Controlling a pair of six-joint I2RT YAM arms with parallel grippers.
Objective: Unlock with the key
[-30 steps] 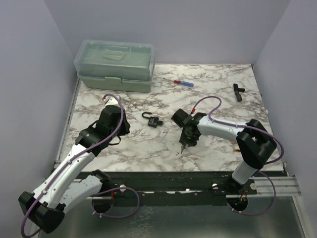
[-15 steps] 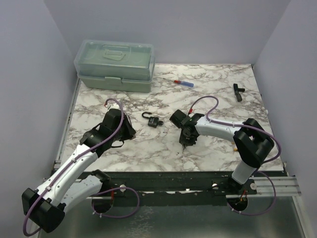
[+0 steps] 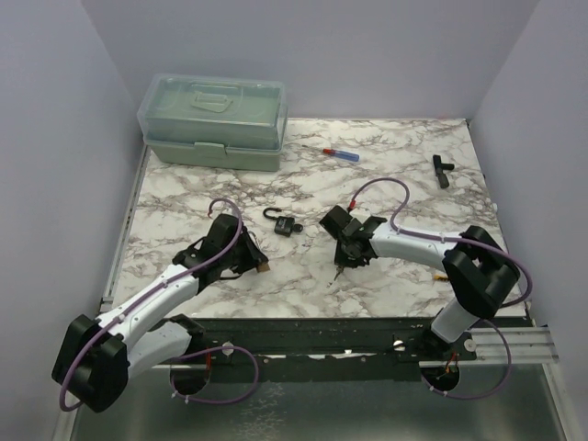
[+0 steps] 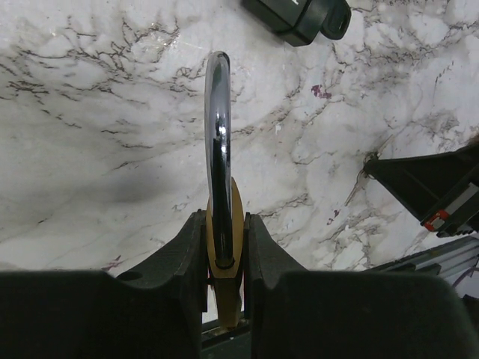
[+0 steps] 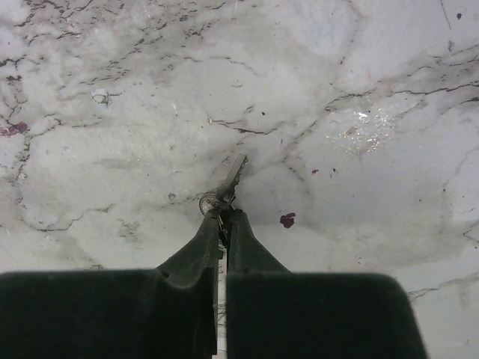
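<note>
The brass padlock (image 4: pixel 224 239) is sitting edge-on, clamped between the left fingers (image 4: pixel 183 250). Its chromed shackle (image 4: pixel 217 127) is arching forward over the marble desk (image 4: pixel 90 149), and whether it is latched cannot be told. The small silvery key (image 5: pixel 232 178) is being pinched at its head by the right fingers (image 5: pixel 198 250), its blade angling down close to the desk, well apart from the padlock.

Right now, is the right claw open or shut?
Shut. In the right wrist view, the right claw has its fingers pinched together on the key, whose tip pokes out over the marble table.
</note>
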